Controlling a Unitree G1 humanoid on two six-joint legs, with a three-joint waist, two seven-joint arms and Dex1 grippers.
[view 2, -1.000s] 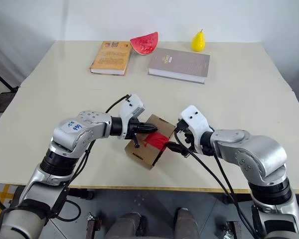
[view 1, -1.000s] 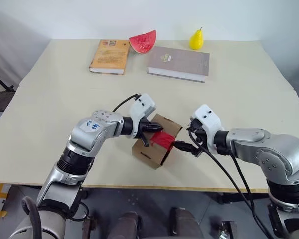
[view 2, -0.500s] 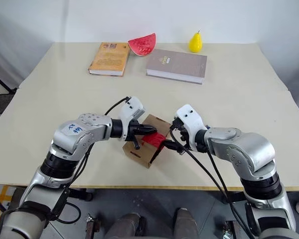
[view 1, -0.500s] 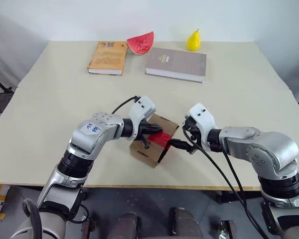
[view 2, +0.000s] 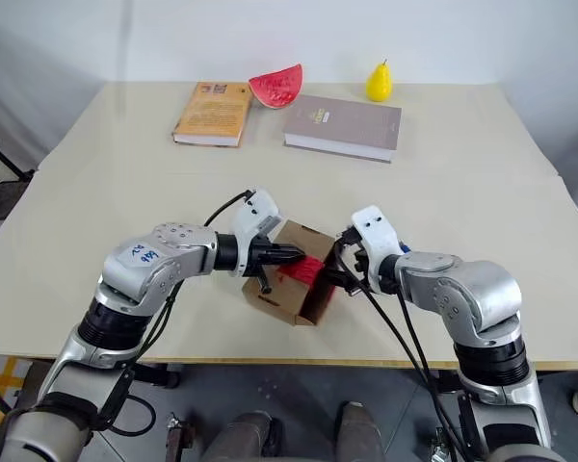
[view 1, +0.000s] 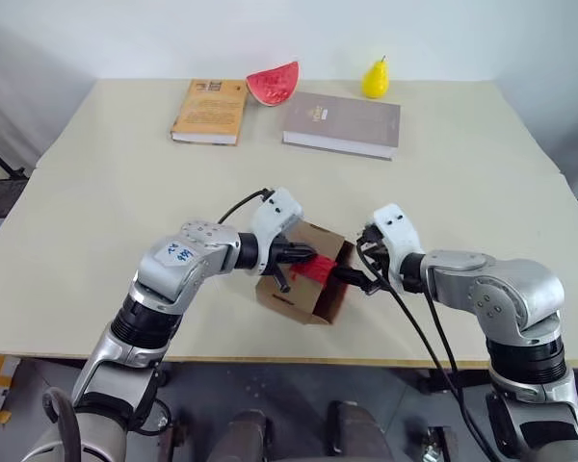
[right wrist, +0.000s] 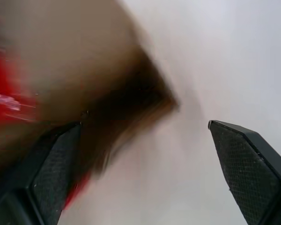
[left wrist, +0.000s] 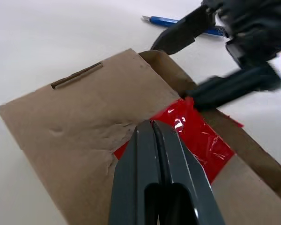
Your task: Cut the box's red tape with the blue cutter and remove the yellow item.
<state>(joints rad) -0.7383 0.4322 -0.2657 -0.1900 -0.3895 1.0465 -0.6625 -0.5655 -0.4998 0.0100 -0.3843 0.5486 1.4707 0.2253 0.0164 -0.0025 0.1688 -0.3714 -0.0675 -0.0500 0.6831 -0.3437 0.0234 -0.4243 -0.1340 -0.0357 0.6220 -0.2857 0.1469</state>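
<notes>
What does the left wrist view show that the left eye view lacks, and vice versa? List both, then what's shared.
Left wrist: the blue cutter lying beyond the box. Left eye: orange book, grey book, watermelon slice, pear. Shared: box, red tape, shut left gripper at the tape, open right gripper.

Far across the tabletop (view 1: 106, 202) I am seeing an orange book (view 1: 210, 110), a watermelon slice (view 1: 273, 82) just beside it, a grey book (view 1: 343, 123), and a yellow pear (view 1: 374, 79) standing upright.
</notes>
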